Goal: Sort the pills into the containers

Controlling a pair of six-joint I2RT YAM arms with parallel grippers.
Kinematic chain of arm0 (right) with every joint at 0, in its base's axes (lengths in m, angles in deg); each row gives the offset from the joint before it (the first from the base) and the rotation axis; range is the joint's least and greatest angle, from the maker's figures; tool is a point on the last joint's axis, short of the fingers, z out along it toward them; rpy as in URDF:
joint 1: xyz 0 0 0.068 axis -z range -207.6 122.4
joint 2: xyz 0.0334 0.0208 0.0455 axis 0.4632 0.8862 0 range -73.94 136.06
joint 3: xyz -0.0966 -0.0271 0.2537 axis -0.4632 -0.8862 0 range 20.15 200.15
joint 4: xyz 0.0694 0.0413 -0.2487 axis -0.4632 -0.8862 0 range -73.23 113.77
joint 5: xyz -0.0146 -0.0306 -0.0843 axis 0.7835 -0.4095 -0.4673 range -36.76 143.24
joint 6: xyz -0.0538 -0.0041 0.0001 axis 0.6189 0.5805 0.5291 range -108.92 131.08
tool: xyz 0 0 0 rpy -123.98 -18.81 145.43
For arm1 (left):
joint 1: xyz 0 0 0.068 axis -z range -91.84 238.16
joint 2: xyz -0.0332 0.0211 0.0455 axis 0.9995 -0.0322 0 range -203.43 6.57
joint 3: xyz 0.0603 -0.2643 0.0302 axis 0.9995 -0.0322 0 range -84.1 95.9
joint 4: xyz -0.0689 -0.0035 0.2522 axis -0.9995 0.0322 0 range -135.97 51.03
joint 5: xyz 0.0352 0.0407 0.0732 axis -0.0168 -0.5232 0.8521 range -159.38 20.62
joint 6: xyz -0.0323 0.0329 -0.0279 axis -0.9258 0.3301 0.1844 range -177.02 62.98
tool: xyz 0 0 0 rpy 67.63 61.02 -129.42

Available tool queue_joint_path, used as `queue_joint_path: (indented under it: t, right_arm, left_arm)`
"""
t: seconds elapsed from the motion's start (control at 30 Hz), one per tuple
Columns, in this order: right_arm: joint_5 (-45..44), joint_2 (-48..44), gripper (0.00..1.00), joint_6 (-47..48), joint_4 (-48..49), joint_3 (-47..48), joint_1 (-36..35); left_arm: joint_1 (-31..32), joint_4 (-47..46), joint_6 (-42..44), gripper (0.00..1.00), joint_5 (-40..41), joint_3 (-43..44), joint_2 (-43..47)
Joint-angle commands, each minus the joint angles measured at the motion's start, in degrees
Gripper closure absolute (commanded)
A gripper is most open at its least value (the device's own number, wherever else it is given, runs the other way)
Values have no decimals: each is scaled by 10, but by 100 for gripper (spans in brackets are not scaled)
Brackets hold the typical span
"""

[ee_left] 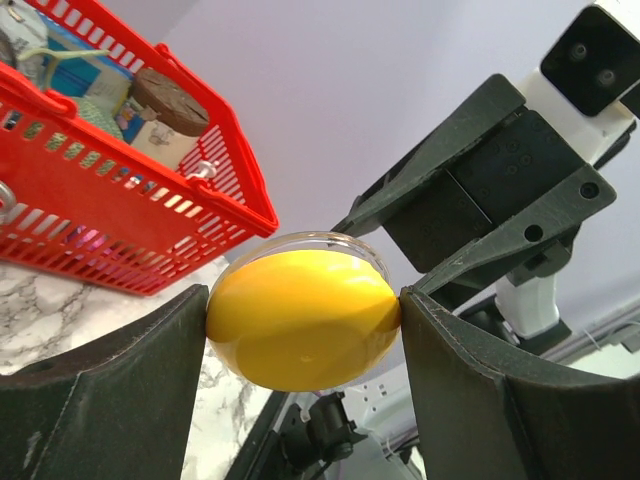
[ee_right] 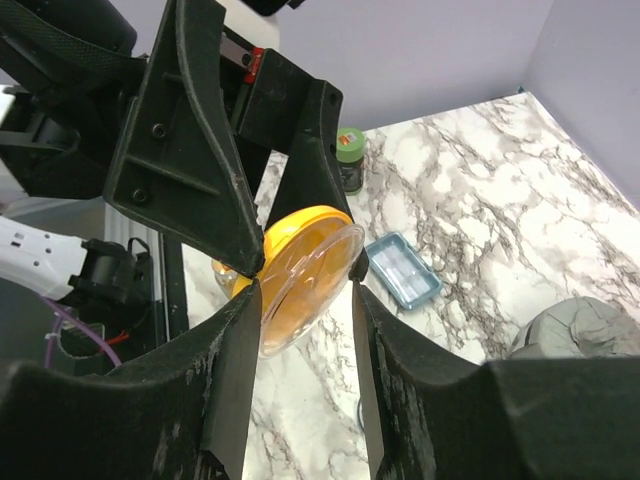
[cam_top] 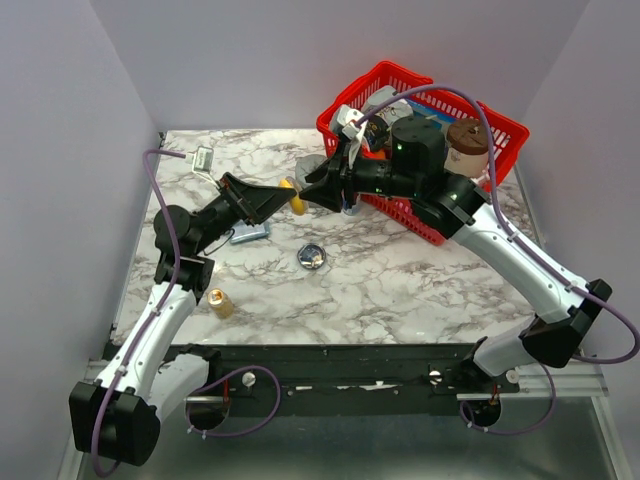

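Above the table (cam_top: 400, 285), left gripper (ee_left: 303, 300) pinches the orange container (ee_left: 300, 340), right gripper (ee_right: 305, 285) brackets its clear lid (ee_right: 322, 258), contact unclear: opening step, next likely a firm lid grip.

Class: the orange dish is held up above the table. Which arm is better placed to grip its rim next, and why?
Probably the right. The left hand is clamped across the orange dish, holding it up; the right hand has a finger on each side of its rim.
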Motion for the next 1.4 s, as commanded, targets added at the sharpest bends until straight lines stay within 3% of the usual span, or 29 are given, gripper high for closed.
queue_joint_path:
  t: [0.0,0.5,0.7,0.8,0.9,1.0,1.03,1.17,1.37]
  right_arm:
    - [-48,26,53,21,-16,-5,-10]
    - [-60,49,78,16,-10,1,-20]
    - [-69,39,98,14,7,-6,-19]
    - [-75,32,100,17,15,-10,-19]
    - [-73,23,100,20,25,-18,-18]
    - [-78,19,99,23,29,-22,-18]
    - [-78,18,99,25,30,-21,-18]
    - [-90,15,100,33,30,-23,-18]
    - [-106,1,99,47,32,-39,-3]
  left_arm:
    - [9,4,19,90,20,33,23]
    - [13,24,42,89,42,25,33]
    - [14,30,48,88,44,22,34]
    - [14,32,48,85,46,15,37]
    - [14,34,45,76,49,7,43]
    - [14,45,48,49,53,3,50]
    - [14,56,50,32,53,3,54]
    - [14,94,68,2,60,3,73]
    - [13,188,122,1,77,-12,122]
